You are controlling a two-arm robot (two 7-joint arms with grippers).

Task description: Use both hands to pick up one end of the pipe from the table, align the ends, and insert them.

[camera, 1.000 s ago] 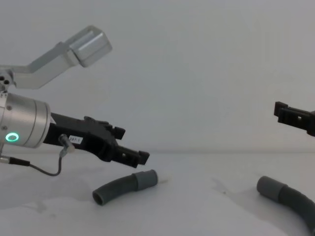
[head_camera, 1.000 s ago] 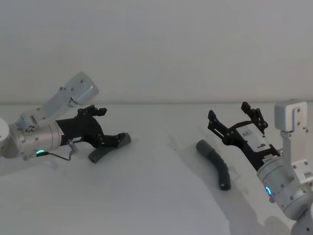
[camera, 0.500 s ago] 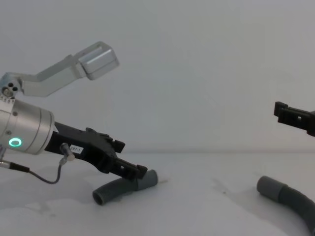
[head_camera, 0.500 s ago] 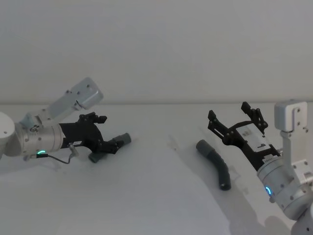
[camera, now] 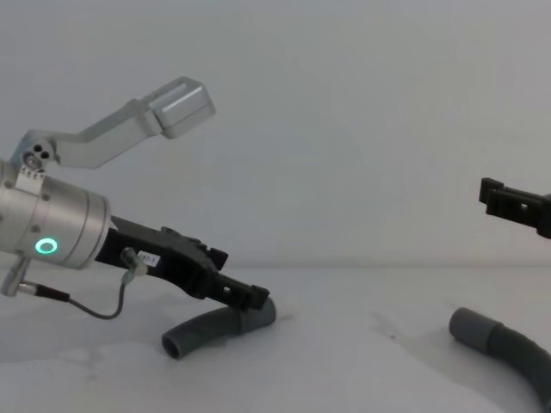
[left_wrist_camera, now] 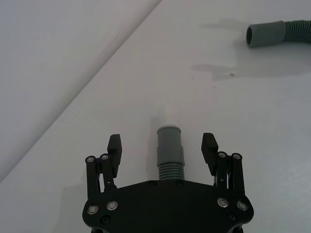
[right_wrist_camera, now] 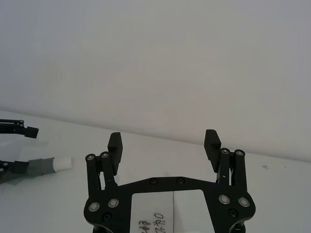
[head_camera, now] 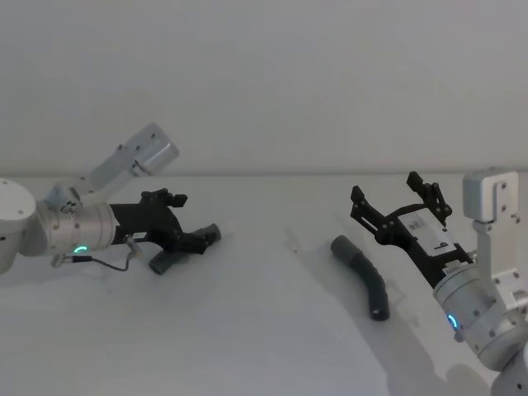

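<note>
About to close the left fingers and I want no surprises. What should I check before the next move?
1. Left gripper open: ok.
2. Cuff of the short piece between its fingers: ok, roughly centred.
3. Cuff gripped: not ok, gaps on both sides.
4. Right gripper open: ok.
5. Right gripper at the longer piece: not ok, it hangs above the table, apart from it.

A: What stands behind it all?
B: A plain, pale grey wall (head_camera: 264,82), even in tone from one side to the other.
A: And lower down?
B: A faint grey smudge (left_wrist_camera: 214,73) on the white surface (left_wrist_camera: 272,145), with a tiny dark speck (left_wrist_camera: 231,74) just beside it.
</note>
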